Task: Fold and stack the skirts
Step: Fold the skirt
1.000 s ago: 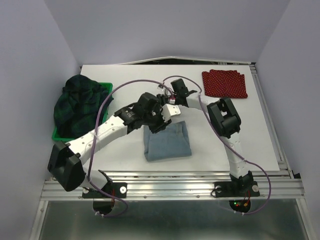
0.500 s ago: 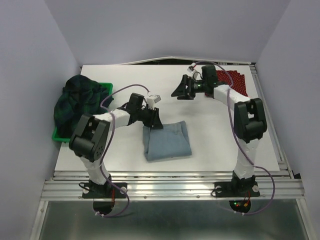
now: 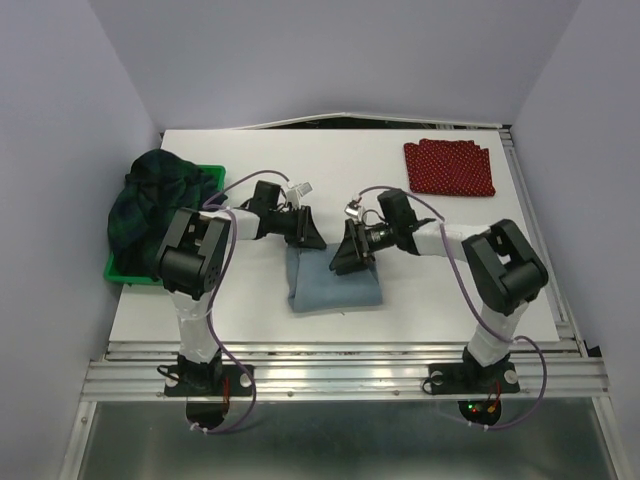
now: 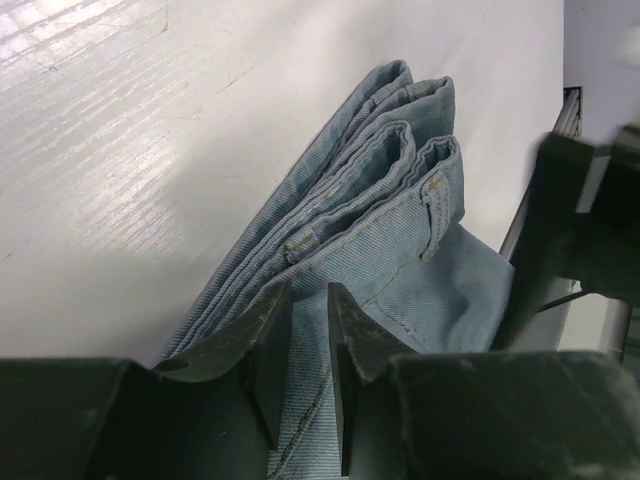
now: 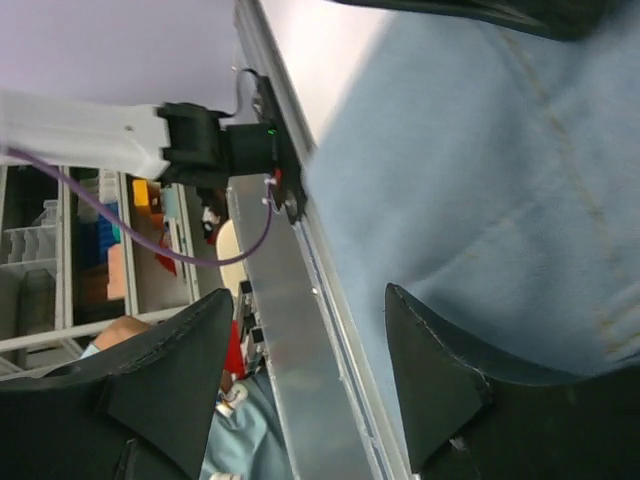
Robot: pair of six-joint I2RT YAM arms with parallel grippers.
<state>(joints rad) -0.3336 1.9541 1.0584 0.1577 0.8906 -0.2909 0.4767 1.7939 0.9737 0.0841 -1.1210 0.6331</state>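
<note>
Denim skirt [image 3: 335, 290]: being carried folded by the worktop [image 3: 260, 160].
Left claw [image 4: 310, 300]: being held at its far-left corner, nearly closed; grip cannot be told.
Right claw [image 5: 308, 300]: being held wide open above its far half.

Skirts: three in total.
- One light blue-grey denim skirt [image 3: 335, 288].
- One red skirt with white dots [image 3: 450, 168].
- One dark plaid skirt [image 3: 150, 200].

Bins: one green plastic bin [image 3: 124, 269].

Tables: one white table [image 3: 260, 160].

Arms: two, the left arm [image 3: 190, 262] and the right arm [image 3: 502, 272].

Grippers: two, one per arm, the left gripper [image 4: 300, 350] and the right gripper [image 5: 305, 390]. Each gripper has two fingers.
</note>
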